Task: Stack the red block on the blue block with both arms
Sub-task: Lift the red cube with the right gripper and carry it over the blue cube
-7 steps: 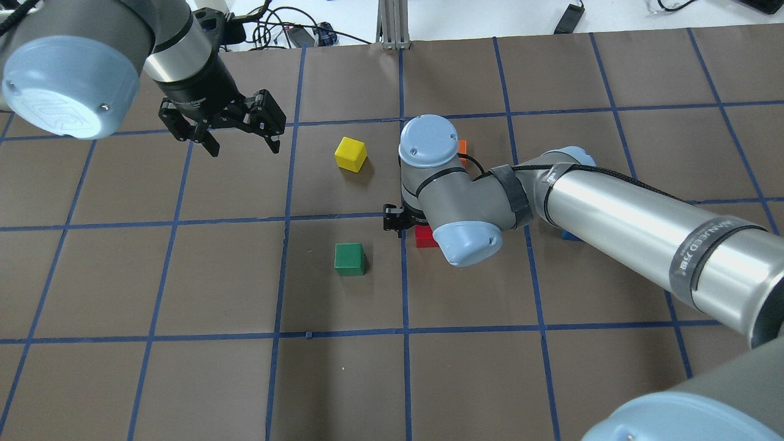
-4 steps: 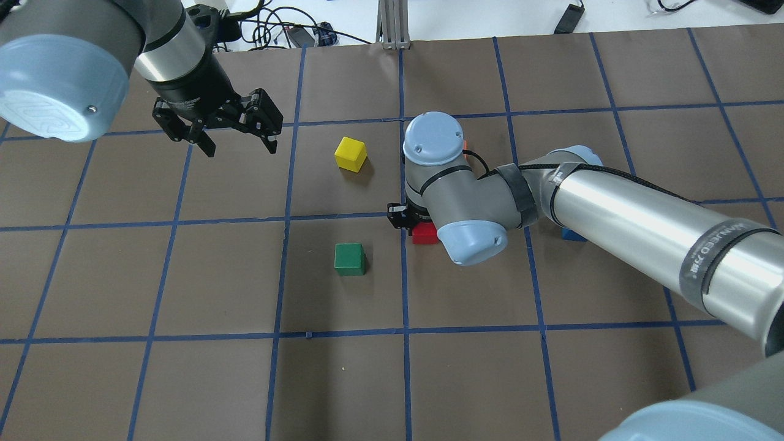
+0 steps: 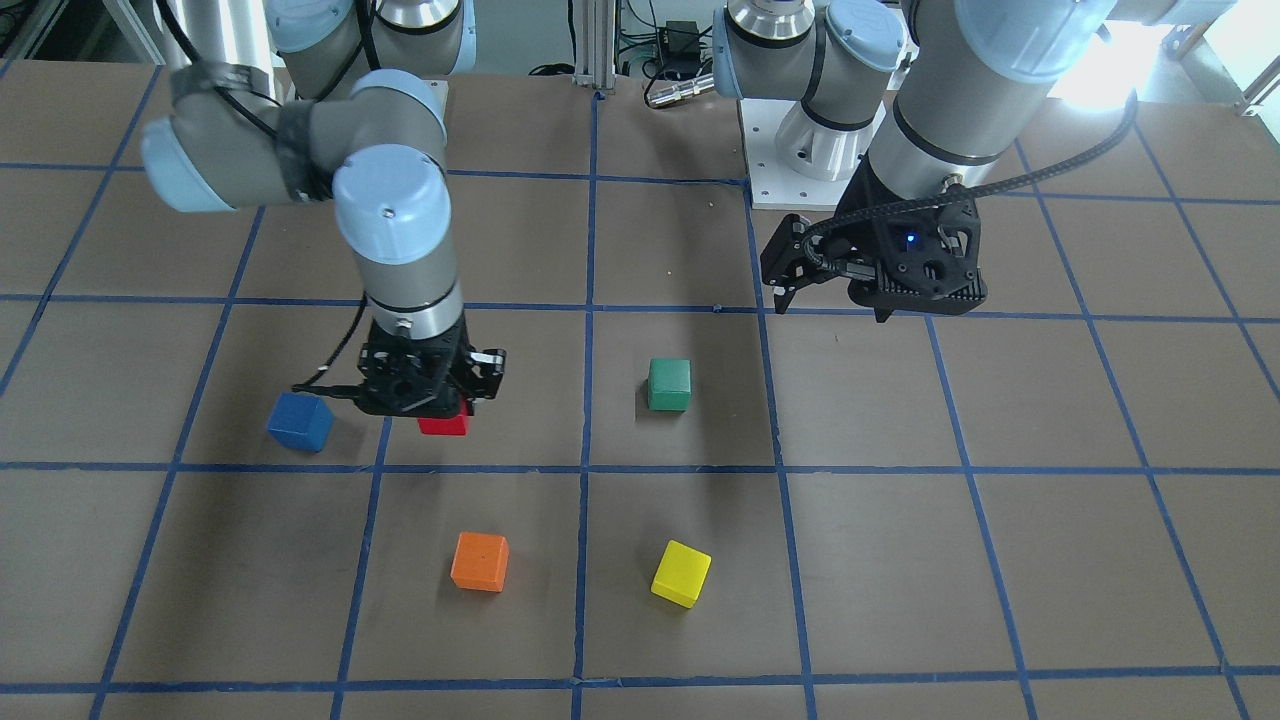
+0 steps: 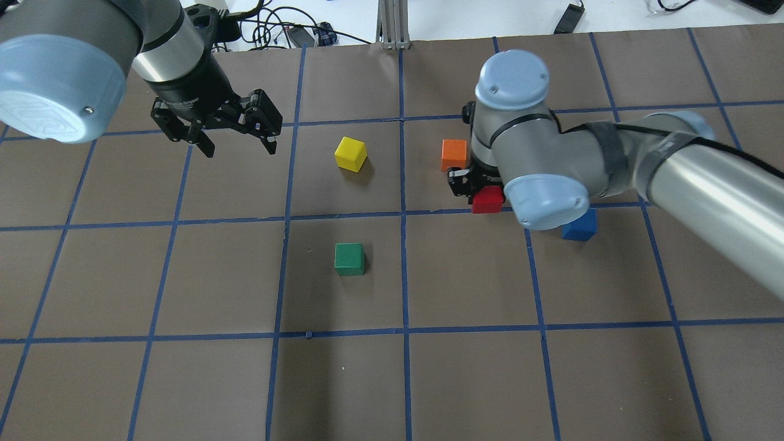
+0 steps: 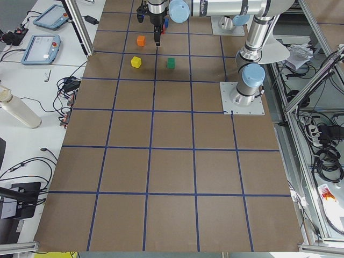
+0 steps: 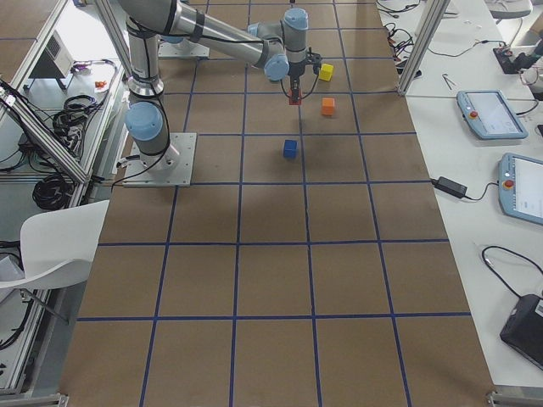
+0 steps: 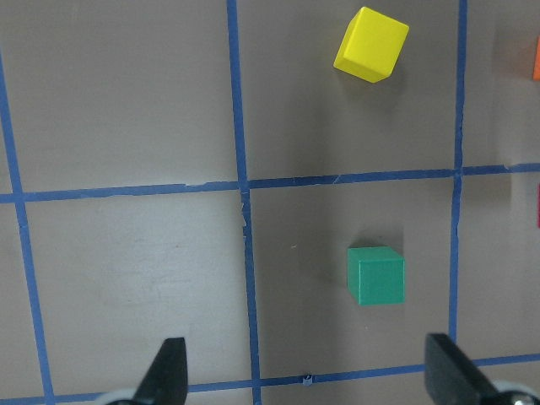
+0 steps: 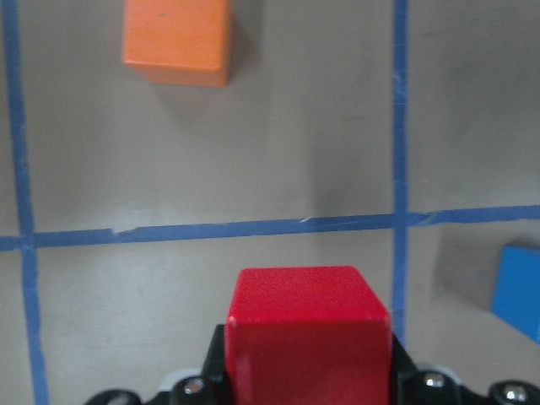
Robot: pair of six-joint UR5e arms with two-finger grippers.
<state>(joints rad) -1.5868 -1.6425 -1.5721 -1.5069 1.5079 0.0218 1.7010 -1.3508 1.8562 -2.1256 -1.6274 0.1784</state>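
My right gripper is shut on the red block and holds it well above the table; the wrist view shows the block between the jaws. The blue block sits on the table to the right of it, a short gap away. The blue block also shows in the front view and at the right edge of the right wrist view. My left gripper is open and empty, hovering far to the left over the table, and it also shows in the front view.
An orange cube sits just beyond the right gripper. A yellow cube and a green cube lie near the table's middle, both also in the left wrist view, green. Blue tape lines grid the brown table.
My right arm has carried the red block rightward and a little forward, from beside the centre line to near the blue block. The orange cube is now uncovered. The left arm barely moved.
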